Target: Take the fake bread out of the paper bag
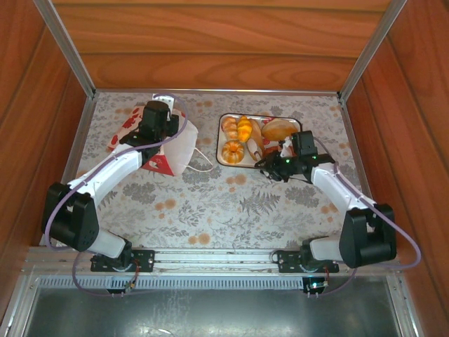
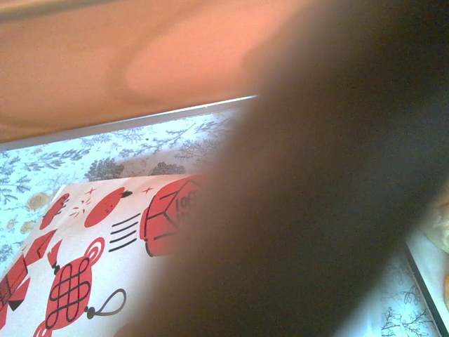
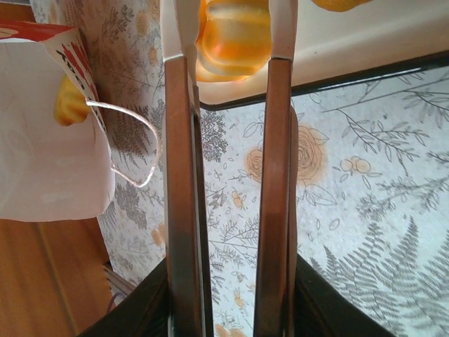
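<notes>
Leftward of the right tool [image 3: 231, 28], slightly parted astride a bun [image 3: 231, 49] on the tray [image 3: 365, 42], fake bread [image 3: 70, 105] is seen inside the paper bag [image 3: 49, 168], its mouth turned toward that tool; the left tool [image 1: 158, 114] is clenched at the bag.

A table [image 1: 210, 203] covered with a pale cloth printed with grey ferns and orange flowers is enclosed by wooden walls. A white tray [image 1: 219, 151] is set on the cloth toward the far right. The paper bag [image 1: 179, 149] is placed just to the left of the tray. Its thin cord handle [image 1: 203, 160] is spread on the cloth between bag and tray. A metal rail [image 1: 210, 258] is fixed along the near edge, well apart from the tray.
</notes>
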### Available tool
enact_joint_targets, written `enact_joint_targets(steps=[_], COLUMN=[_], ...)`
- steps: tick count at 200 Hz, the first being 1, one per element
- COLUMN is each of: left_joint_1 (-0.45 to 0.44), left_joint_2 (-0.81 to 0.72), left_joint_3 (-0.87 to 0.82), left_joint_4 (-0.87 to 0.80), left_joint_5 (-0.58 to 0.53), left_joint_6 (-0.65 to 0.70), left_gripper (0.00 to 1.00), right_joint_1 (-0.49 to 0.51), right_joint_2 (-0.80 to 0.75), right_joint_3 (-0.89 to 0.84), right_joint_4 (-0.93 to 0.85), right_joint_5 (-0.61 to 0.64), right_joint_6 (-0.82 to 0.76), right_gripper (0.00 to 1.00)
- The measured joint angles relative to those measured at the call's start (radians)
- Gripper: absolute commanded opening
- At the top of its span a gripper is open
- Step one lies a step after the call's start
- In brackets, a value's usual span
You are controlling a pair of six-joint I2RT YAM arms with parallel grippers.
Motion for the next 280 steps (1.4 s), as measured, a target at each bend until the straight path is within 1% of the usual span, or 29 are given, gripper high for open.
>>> enact_joint_targets(steps=[35, 59, 73, 94, 104, 124, 145, 164, 188, 217, 249, 280], left_joint_1=[0.0, 0.0, 0.0, 0.0, 0.0, 0.0, 0.0, 0.0, 0.0, 0.0, 0.0, 0.0], left_joint_2=[-0.012, -0.019, -0.021, -0.021, -0.023, -0.027, -0.034, -0.04, -0.041, -0.041, -0.041, -0.041], left_joint_3=[-0.004, -0.006, -0.006, -0.01, -0.015, -0.019, -0.019, -0.019, -0.019, -0.019, -0.013, -0.007], left_joint_4=[0.0, 0.0, 0.0, 0.0, 0.0, -0.001, -0.001, 0.0, -0.001, 0.0, 0.001, 0.004], left_joint_5=[0.023, 0.045, 0.056, 0.071, 0.074, 0.08, 0.082, 0.092, 0.114, 0.137, 0.148, 0.173], left_joint_6=[0.023, 0.057, 0.082, 0.125, 0.144, 0.179, 0.212, 0.234, 0.256, 0.301, 0.352, 0.391], left_gripper=[0.0, 0.0, 0.0, 0.0, 0.0, 0.0, 0.0, 0.0, 0.0, 0.0, 0.0, 0.0], right_joint_1=[0.0, 0.018, 0.057, 0.172, 0.238, 0.339, 0.415, 0.47, 0.515, 0.548, 0.571, 0.584], right_joint_2=[-0.129, -0.174, -0.172, -0.145, -0.121, -0.062, 0.021, 0.132, 0.264, 0.39, 0.493, 0.571], right_joint_3=[-0.005, -0.003, 0.013, 0.089, 0.14, 0.22, 0.276, 0.341, 0.427, 0.541, 0.637, 0.683], right_joint_4=[-0.074, -0.095, -0.116, -0.15, -0.149, -0.119, -0.085, -0.071, -0.059, -0.061, -0.067, -0.065], right_joint_5=[0.024, 0.017, 0.019, 0.029, 0.032, 0.032, 0.024, 0.018, 0.014, 0.019, 0.032, 0.035], right_joint_6=[0.0, 0.003, 0.006, 0.01, 0.013, 0.019, 0.025, 0.024, 0.018, 0.006, -0.011, -0.01], right_gripper=[0.4, 0.4, 0.4, 0.39, 0.39, 0.39, 0.38, 0.38, 0.38, 0.38, 0.38, 0.38])
